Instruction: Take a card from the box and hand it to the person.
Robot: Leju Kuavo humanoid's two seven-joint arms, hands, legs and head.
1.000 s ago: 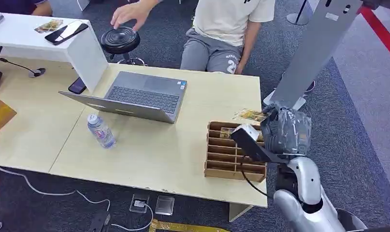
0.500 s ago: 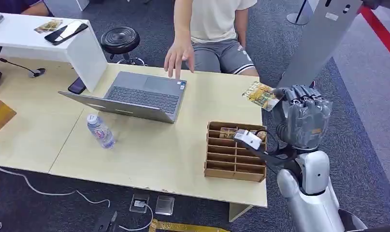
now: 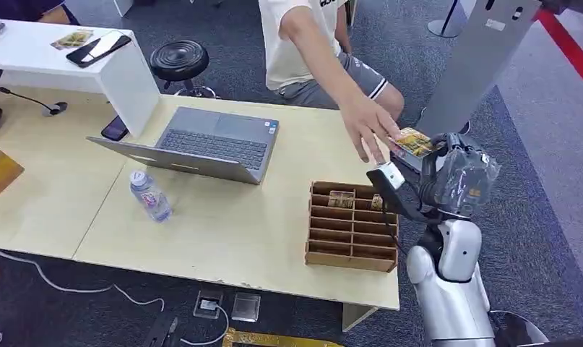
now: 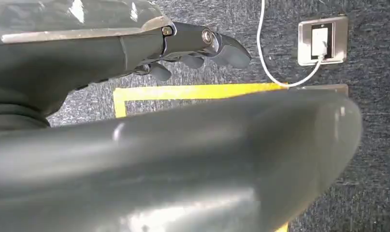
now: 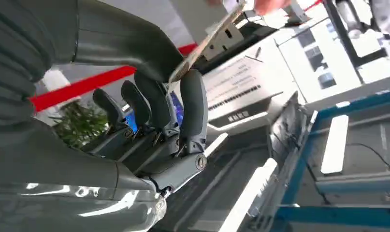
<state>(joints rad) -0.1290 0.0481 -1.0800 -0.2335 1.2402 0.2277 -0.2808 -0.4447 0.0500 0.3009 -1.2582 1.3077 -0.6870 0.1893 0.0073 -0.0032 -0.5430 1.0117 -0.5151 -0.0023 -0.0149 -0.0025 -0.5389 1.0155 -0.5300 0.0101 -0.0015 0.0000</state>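
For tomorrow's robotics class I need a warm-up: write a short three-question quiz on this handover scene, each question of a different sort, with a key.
1. True or false: the right hand holds the card up beside the table's right edge.
2. What does the person's hand reach toward? A) the laptop B) the card C) the water bottle
3. Fill in: the wooden box stands on the table's near ______ corner, as the robot sees it.

Key: 1 true; 2 B; 3 right.
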